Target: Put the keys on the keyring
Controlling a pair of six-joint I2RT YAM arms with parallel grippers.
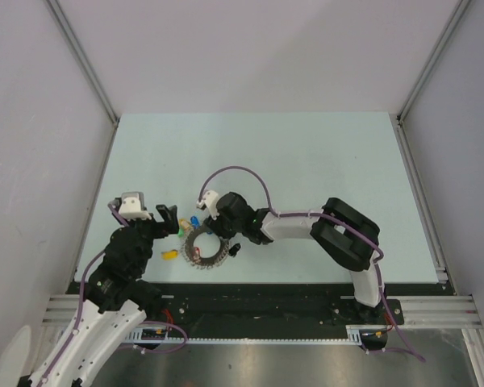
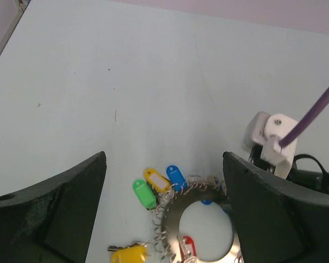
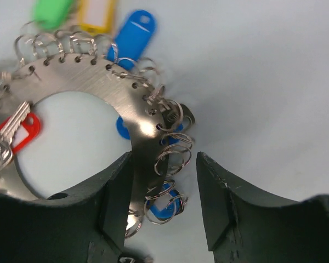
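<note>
Your right gripper [image 3: 164,159] sits spread astride the keyring [image 3: 98,82] rim on the table [image 1: 306,161], prob to pin it; left gripper [image 2: 164,159] hangs wide open + empty near the yellow-tagged key [image 2: 129,255], ready to grab

Keyring [image 3: 137,104] partly beyond left edge of right wrist view
</note>
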